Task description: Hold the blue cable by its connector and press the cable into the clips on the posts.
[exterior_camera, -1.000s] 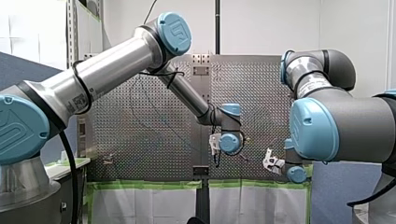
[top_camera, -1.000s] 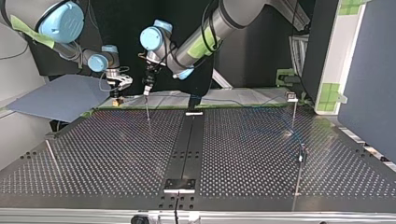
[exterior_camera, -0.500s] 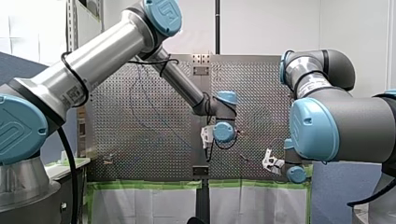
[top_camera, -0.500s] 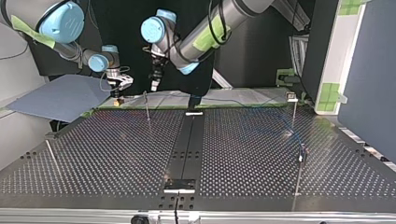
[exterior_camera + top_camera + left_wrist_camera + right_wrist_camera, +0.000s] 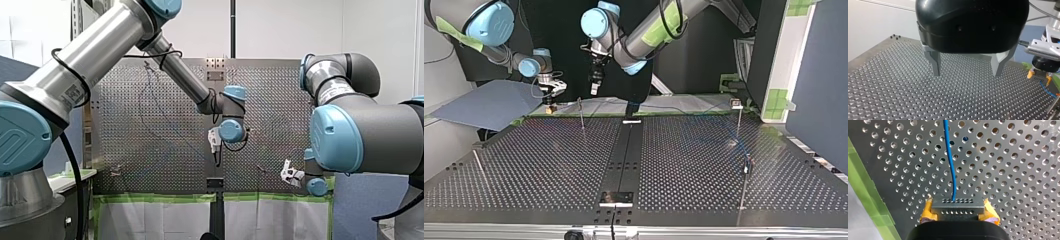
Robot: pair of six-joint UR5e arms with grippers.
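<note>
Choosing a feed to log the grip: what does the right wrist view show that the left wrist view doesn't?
Only the right wrist view: a close view of the connector clamped between my right gripper's yellow pads. Only the left wrist view: my left gripper, open and empty, above the table. Both: the table, the blue cable, my right gripper.

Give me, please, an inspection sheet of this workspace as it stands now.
Surface: grey perforated metal table, thin metal posts standing on it.
Job's things: grey metal connector held; cable in clips: cannot tell.
Clutter: nothing seen.
Grippers: my left gripper fingers open, empty; my right gripper shut on the connector, yellow pads.
Cables: thin blue cable leaves the connector over the table.
Surroundings: blue flat sheet, green tape beside the table.
</note>
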